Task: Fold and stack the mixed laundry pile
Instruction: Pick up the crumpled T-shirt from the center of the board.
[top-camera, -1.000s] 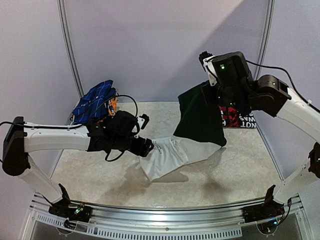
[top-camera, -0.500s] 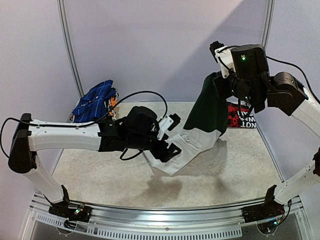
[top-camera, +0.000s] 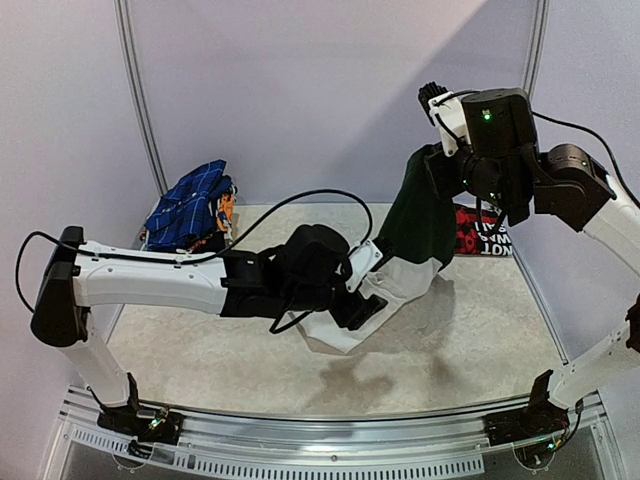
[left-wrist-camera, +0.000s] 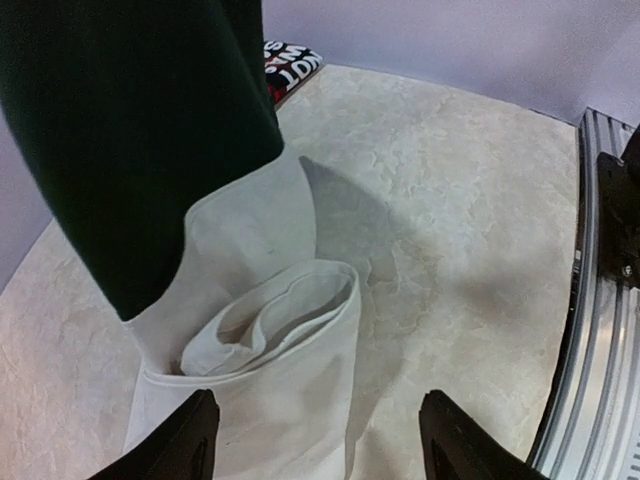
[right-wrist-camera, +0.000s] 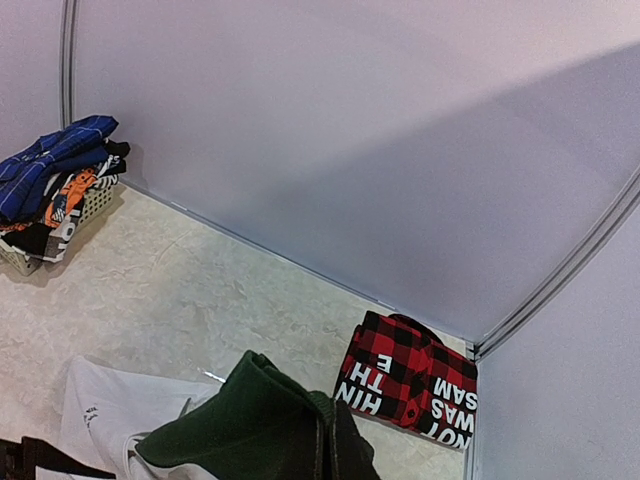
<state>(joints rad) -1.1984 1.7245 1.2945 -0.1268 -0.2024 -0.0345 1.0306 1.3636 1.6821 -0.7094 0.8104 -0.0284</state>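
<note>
My right gripper (top-camera: 437, 165) is shut on the dark green part (top-camera: 415, 220) of the white T-shirt and holds it up high, so the white body (top-camera: 400, 285) trails down to the table. In the right wrist view the green cloth (right-wrist-camera: 255, 430) bunches over my fingers. My left gripper (top-camera: 368, 283) is open and low beside the shirt's white hem. In the left wrist view my left gripper (left-wrist-camera: 320, 450) straddles the edge of the rolled white cloth (left-wrist-camera: 275, 340). The folded red-and-black plaid shirt (top-camera: 482, 232) lies at the back right. The blue checked cloth (top-camera: 190, 203) lies at the back left.
The blue cloth tops a small white lattice basket (right-wrist-camera: 92, 203) holding other garments, in the back left corner. Walls close the back and sides. A metal rail (left-wrist-camera: 605, 330) runs along the table's near edge.
My left gripper closed a little and moved right along the shirt. My right gripper lifted the green part higher and to the right, then held still.
</note>
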